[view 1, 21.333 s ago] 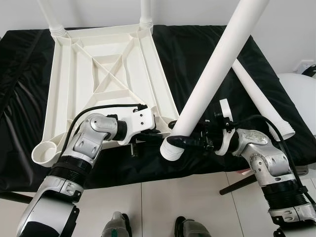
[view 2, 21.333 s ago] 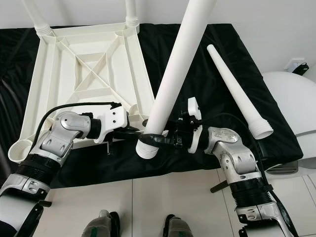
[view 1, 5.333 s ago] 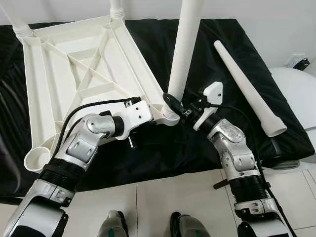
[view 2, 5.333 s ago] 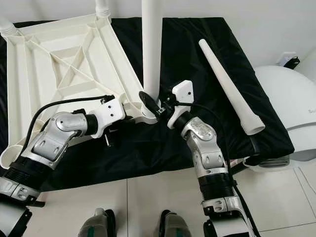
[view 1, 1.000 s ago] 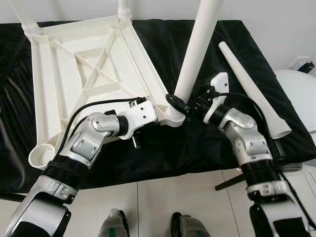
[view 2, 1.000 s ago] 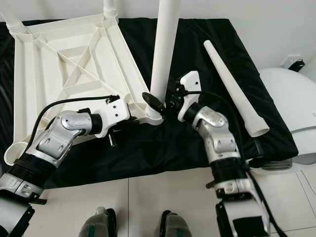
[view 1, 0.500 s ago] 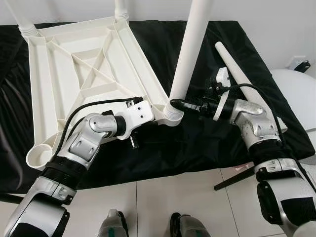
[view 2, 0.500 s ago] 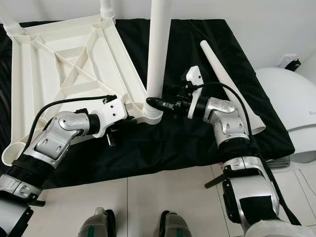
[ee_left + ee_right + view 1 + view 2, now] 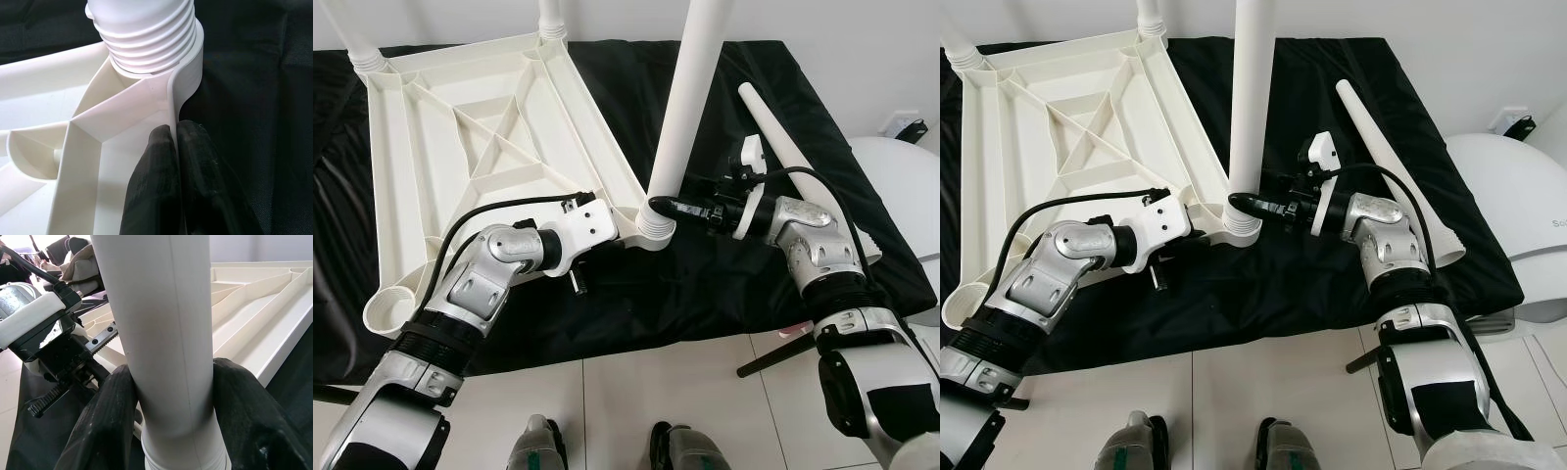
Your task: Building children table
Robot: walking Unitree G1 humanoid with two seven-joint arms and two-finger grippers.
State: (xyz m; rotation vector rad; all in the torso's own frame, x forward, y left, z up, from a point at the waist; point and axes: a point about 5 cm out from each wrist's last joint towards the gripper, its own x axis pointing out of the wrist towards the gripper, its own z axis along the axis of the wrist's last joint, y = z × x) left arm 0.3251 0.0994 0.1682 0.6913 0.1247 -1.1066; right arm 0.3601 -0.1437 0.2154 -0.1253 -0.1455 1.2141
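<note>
1. An upturned white ribbed plastic table top [image 9: 489, 147] lies on a black cloth [image 9: 724, 284]; two white legs stand in its far corners.
2. The left gripper [image 9: 173, 147] has its fingers pinched together on the top's thin rim, just beside the near right corner socket [image 9: 188, 68].
3. The right gripper [image 9: 168, 396] is clamped on a tall white plastic leg [image 9: 1252, 98] standing upright in that socket; its fingers [image 9: 110, 416] press either side.
4. A loose tapered white leg [image 9: 1386, 157] lies on the cloth beyond the right arm.

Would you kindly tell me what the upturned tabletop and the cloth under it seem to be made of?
Tabletop: most likely moulded plastic, off-white with a slight sheen; the thin ribs and threaded corner socket suggest it. Cloth: probably a thin woven synthetic, matt black; it wrinkles and drapes over the edge.
</note>
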